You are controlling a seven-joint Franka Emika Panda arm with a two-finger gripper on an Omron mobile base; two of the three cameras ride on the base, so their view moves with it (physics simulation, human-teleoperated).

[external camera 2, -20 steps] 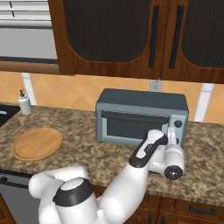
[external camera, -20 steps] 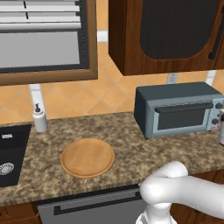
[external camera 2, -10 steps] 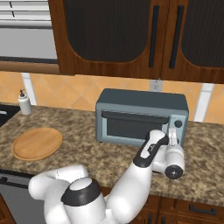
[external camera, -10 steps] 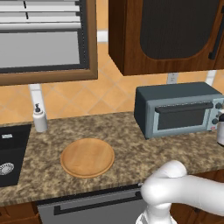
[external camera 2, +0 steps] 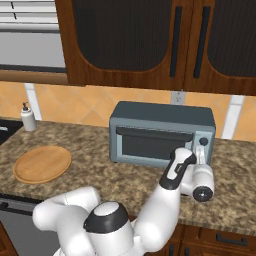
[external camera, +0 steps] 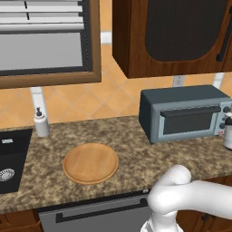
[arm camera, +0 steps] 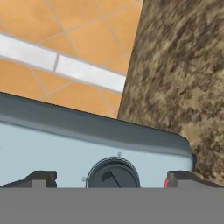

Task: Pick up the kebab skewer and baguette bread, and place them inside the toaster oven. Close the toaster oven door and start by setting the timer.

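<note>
Granite counter (external camera: 136,154) carries the toaster oven (external camera 2: 162,134), its door (external camera 2: 155,144) up. My gripper (arm camera: 111,178), fingers parted, straddles the timer dial (arm camera: 113,176); next I should pinch and twist it.

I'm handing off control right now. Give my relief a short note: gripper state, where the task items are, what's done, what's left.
Gripper: open, fingertips either side of the timer knob at the right end of the toaster oven, not yet clamped on it.
Toaster oven door: shut.
Wooden plate: bare. Skewer and bread are presumably inside the oven, but the dark glass hides them.
Done: door closed.
Left: close on the knob and turn it to set the timer.
</note>
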